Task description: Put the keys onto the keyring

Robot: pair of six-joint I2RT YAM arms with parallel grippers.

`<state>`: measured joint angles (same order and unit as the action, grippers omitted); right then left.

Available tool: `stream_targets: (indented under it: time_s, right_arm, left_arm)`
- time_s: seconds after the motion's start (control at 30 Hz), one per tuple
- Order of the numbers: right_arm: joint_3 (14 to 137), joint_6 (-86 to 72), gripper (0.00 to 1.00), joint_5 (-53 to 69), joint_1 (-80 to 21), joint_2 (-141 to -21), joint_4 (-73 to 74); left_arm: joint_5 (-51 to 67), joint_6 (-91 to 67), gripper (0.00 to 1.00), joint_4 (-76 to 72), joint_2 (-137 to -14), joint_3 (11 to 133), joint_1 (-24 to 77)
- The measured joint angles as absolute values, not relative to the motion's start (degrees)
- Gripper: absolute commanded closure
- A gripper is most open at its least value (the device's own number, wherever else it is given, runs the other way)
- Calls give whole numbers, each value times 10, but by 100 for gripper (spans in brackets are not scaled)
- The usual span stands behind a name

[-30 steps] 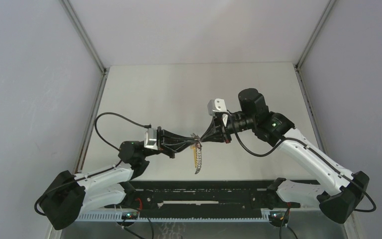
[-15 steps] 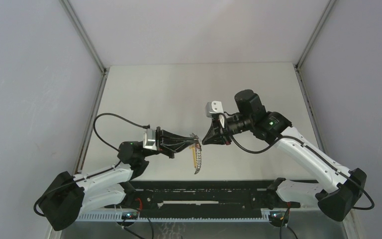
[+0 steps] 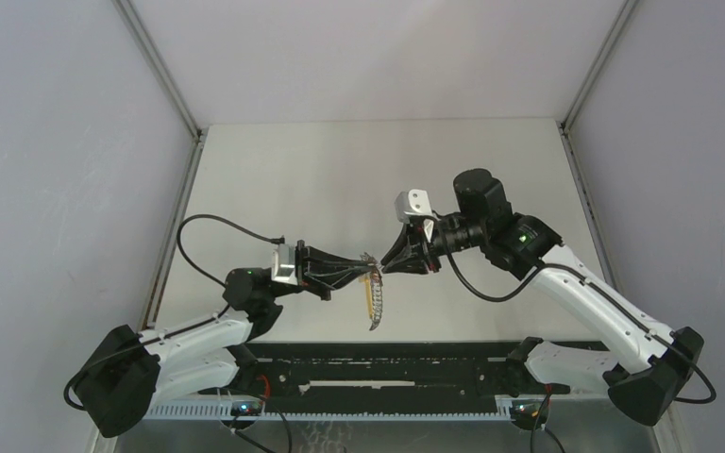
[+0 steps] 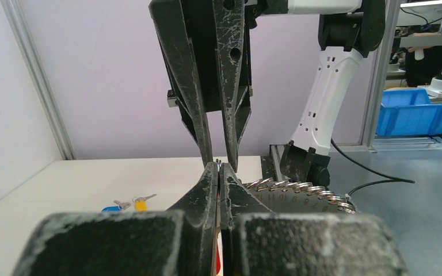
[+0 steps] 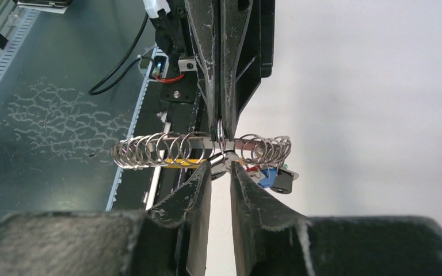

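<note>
1. Grippers meet tip to tip in the top view: the left gripper (image 3: 366, 267) and the right gripper (image 3: 385, 267) are above the table (image 3: 340, 160).
2. The keyring (image 3: 376, 304) hangs from the left gripper's tips and droops below them toward the arm bases. This view is too small to show either jaw gap.
3. In the left wrist view, the left jaws are clenched on a thin ring at their tips. The rest of the keyring, a row of silver loops, trails off to the right of them.
4. The right gripper comes down from above with its two fingers slightly parted. Their tips sit just over the left tips, one on each side of the held ring.
5. The keys (image 4: 131, 203), one blue-headed and one yellow-headed, lie side by side on the table, well to the left of and beyond the left gripper.
6. In the right wrist view, the right jaws stand narrowly apart, released, with nothing clearly clamped between them.
7. The keyring stretches crosswise just beyond those tips, with its longer part to the left. A yellow section lies under that part, and red, blue and green pieces lie just right of the tips.
8. The left fingers reach in from the top, closed on a ring at the coil's middle.
</note>
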<state>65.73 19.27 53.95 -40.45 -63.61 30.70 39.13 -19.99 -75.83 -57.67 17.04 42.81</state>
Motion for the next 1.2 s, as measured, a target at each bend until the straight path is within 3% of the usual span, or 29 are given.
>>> stream_targets:
  time_s: [0.17, 0.33, 1.2]
  right_arm:
    - [657, 184, 87, 542, -406, -644, 289]
    - [657, 178, 100, 546, -406, -649, 280]
    - [658, 177, 100, 509, -407, -683, 343]
  left_arm:
    - [392, -200, 100, -758, -577, 170, 429]
    - [392, -200, 100, -758, -577, 170, 430]
    - [392, -199, 100, -759, -576, 170, 438]
